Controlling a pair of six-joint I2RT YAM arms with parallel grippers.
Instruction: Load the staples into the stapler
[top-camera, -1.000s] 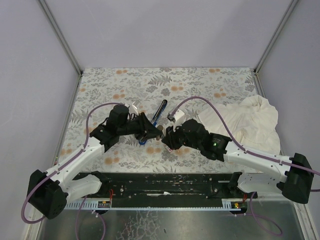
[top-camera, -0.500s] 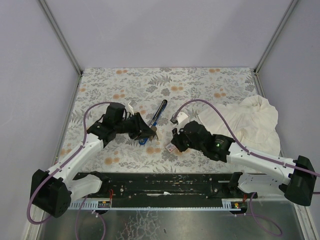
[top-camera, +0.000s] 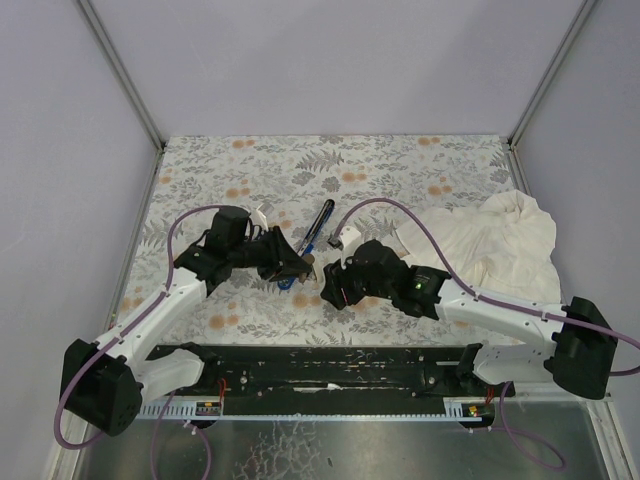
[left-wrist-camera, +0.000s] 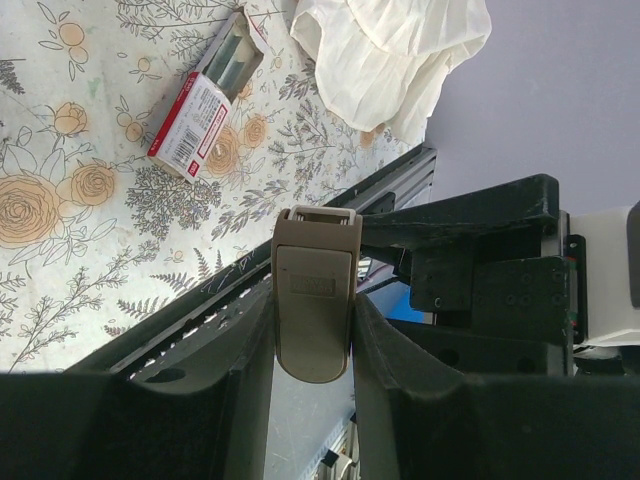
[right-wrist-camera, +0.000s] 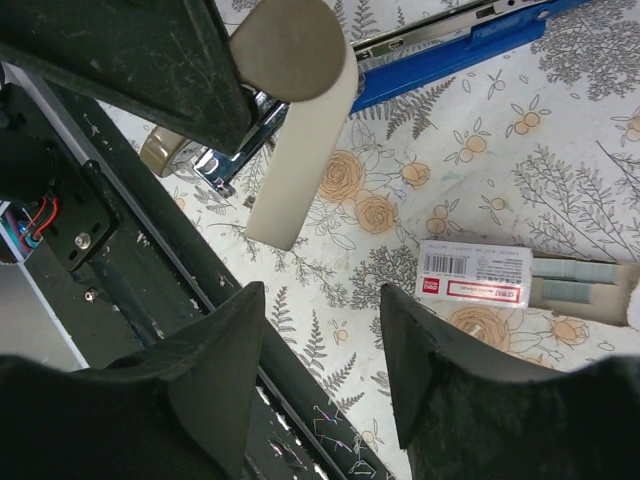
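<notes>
The blue stapler (top-camera: 320, 225) lies hinged open at mid-table, its blue arm (right-wrist-camera: 470, 45) pointing away. My left gripper (top-camera: 300, 262) is shut on a separate small tan-brown object, which also shows in the right wrist view (right-wrist-camera: 295, 150). The staples box (right-wrist-camera: 475, 273), white with a red label, lies flat on the table with its grey-tan tray (right-wrist-camera: 575, 290) slid partly out; it also shows in the left wrist view (left-wrist-camera: 195, 115). My right gripper (right-wrist-camera: 322, 320) is open and empty, hovering just beside the box and hiding it in the top view (top-camera: 335, 285).
A big white cloth (top-camera: 500, 245) lies bunched at the right side of the floral table (top-camera: 400, 170). The black rail (top-camera: 330, 370) runs along the near edge, close under both grippers.
My right gripper has moved left, toward the left gripper, and now covers the staples box in the top view. My left arm has hardly moved and still holds the small tan-brown object.
</notes>
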